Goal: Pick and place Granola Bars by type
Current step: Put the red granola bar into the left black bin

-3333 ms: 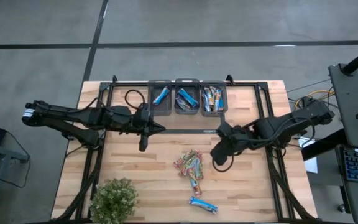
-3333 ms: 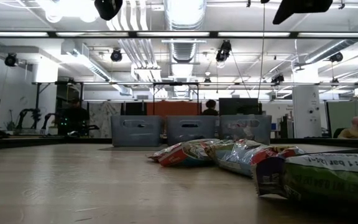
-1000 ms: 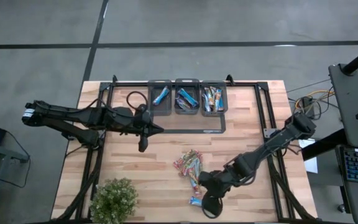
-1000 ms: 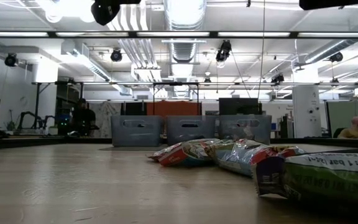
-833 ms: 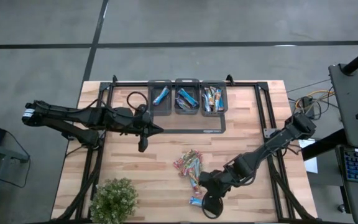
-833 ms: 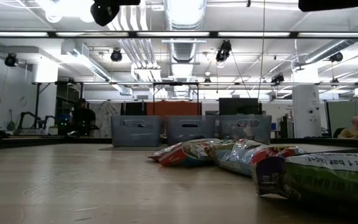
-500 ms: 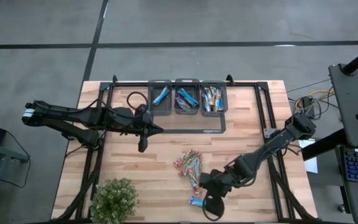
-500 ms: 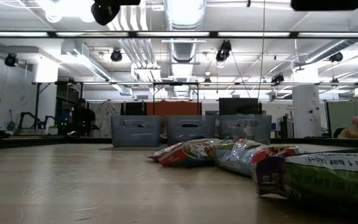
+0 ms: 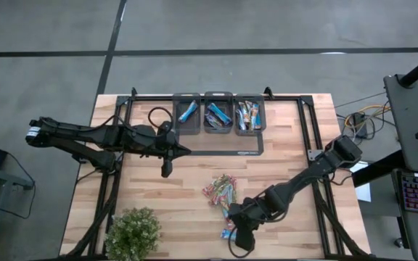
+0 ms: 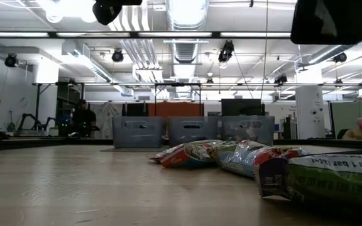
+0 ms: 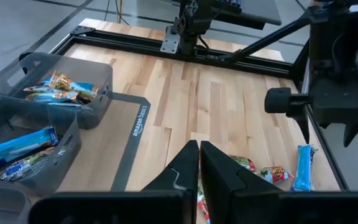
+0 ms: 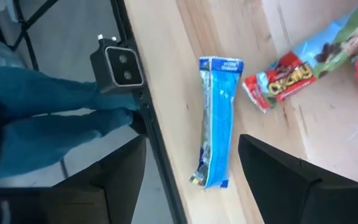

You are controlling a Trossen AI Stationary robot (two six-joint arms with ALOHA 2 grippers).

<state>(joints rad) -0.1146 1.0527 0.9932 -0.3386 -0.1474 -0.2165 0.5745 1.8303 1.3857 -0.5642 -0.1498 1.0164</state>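
One blue granola bar [image 12: 217,134] lies flat near the table's near edge, also seen as the blue bar [image 9: 227,233] in the high view. My right gripper [image 12: 191,142] hovers open above it, one finger on each side, touching nothing. A pile of multicoloured bars [image 9: 221,191] lies on the table just beyond it. My left gripper [image 11: 199,150] is shut and empty, waiting over the table's left-centre, seen from above as the left gripper [image 9: 167,170]. The low view shows the right gripper [image 10: 335,19] as a dark block at the top.
Three grey bins [image 9: 218,114] at the far edge hold sorted bars: blue in two, multicoloured in the right one. A leafy plant [image 9: 133,232] stands at the near left corner. A small camera [image 12: 118,62] sits at the near edge, with a person's blue-trousered legs [image 12: 42,124] beyond.
My right gripper has come down toward the blue bar and shifted well toward the table's near edge and slightly left, staying open. The bars have not moved.
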